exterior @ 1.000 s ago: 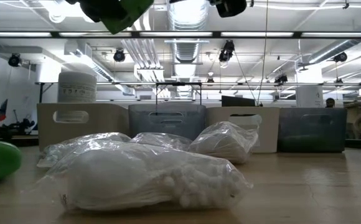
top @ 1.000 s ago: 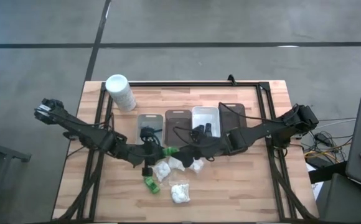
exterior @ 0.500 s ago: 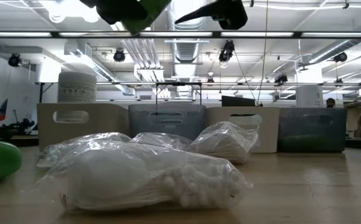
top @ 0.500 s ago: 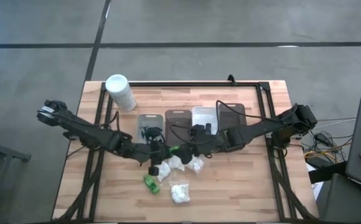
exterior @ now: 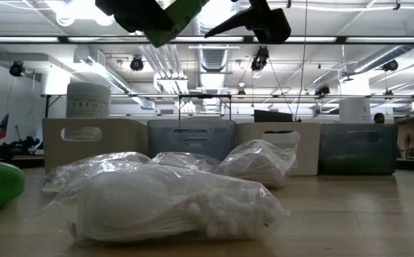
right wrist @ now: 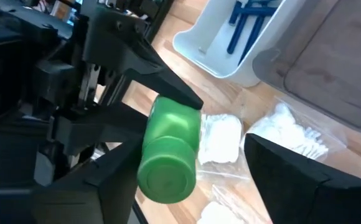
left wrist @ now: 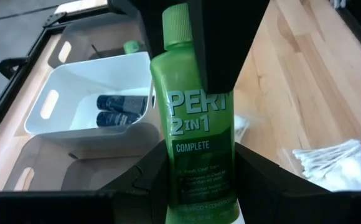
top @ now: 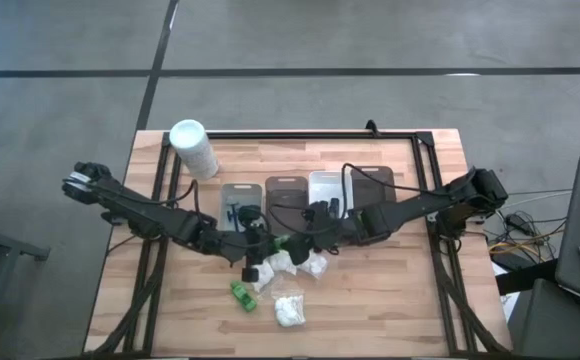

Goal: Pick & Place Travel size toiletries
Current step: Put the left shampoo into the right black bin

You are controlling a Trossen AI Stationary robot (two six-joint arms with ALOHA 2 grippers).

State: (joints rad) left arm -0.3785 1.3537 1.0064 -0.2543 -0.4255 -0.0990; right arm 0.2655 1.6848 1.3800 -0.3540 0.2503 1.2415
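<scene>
Table (top: 390, 300): light wood planks; a row of four trays stands across its middle, and every place below is told from that row.
Tray row (top: 286, 190): grey, brown, white and dark trays side by side; in the low view only their front walls show, so their contents are hidden there.
White tray (left wrist: 75, 99): two short black tubes (left wrist: 119, 109) lie in it, seen from the left wrist.
Left arm: reaches in from the table's left edge to just in front of the row.
Left gripper (top: 260, 243): pinching the green bottle between its two dark fingers, held above the table in front of the grey and brown trays.
Green bottle (left wrist: 195, 118): bright green with a green cap, white lettering "2 IN 1 COMPLETE"; its lower part is cut off in the left wrist view.
Right arm: reaches in from the table's right edge.
Right gripper (top: 308, 240): fingers spread wide, just beside the bottle's cap end and not touching it.
White packets (top: 292, 262): crinkly clear bags of white swabs, on the table in front of the row, under the grippers.
Second green bottle (top: 242, 295): lying on the table, farther in front of the row; in the low view only its rounded end shows.
</scene>
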